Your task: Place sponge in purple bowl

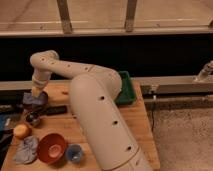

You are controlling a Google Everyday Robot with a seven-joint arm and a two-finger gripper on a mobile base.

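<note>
One arm reaches across the table [142,120] to its far left edge, gripper [36,92] low over the purple bowl [35,101]. Can't tell the grip state. A yellow bit shows on the wrist, just above the gripper. Open wood on the right. Near left: orange bowl [51,148], blue cup [74,152], cloth [26,150], orange [21,131]. Green bin [125,90] sits at the back.

Robot lab — gripper [36,92] over wooden table [135,120] by windows.
</note>
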